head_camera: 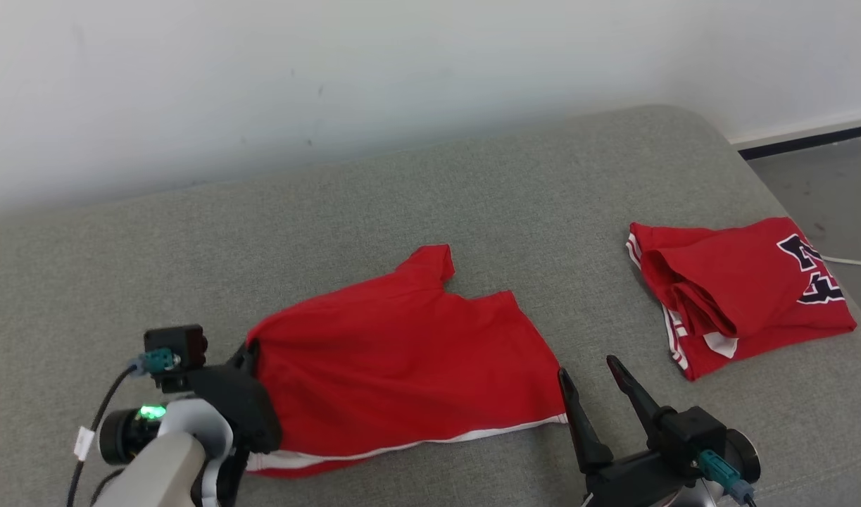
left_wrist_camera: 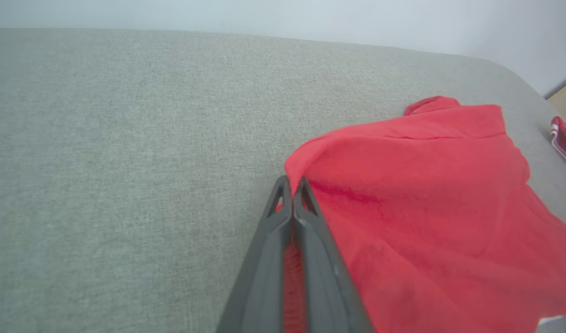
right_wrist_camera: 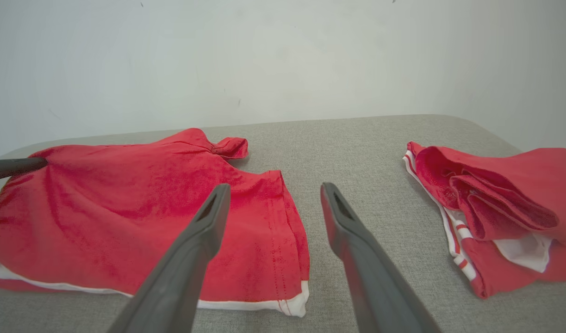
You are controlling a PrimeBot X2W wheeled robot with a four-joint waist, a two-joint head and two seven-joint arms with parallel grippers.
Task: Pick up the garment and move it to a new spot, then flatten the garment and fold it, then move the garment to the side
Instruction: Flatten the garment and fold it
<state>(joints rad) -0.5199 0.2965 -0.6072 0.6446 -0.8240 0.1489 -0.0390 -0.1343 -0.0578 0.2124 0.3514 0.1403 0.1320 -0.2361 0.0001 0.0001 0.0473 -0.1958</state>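
Observation:
A red garment [head_camera: 402, 359] with a white hem stripe lies partly spread on the grey cushion, its left side bunched and lifted. My left gripper [head_camera: 250, 352] is shut on that left edge; in the left wrist view red cloth [left_wrist_camera: 426, 194] is pinched between the closed fingers [left_wrist_camera: 310, 231]. My right gripper [head_camera: 591, 373] stands open just off the garment's lower right corner [right_wrist_camera: 292, 296], its left finger [right_wrist_camera: 204, 231] over the cloth and the right finger [right_wrist_camera: 347, 231] over bare cushion, nothing between them.
A second red garment [head_camera: 740, 289] with dark lettering and white trim lies folded at the cushion's right end, near the edge. A pale wall runs along the back. Floor and a white cable [head_camera: 852, 262] show beyond the right edge.

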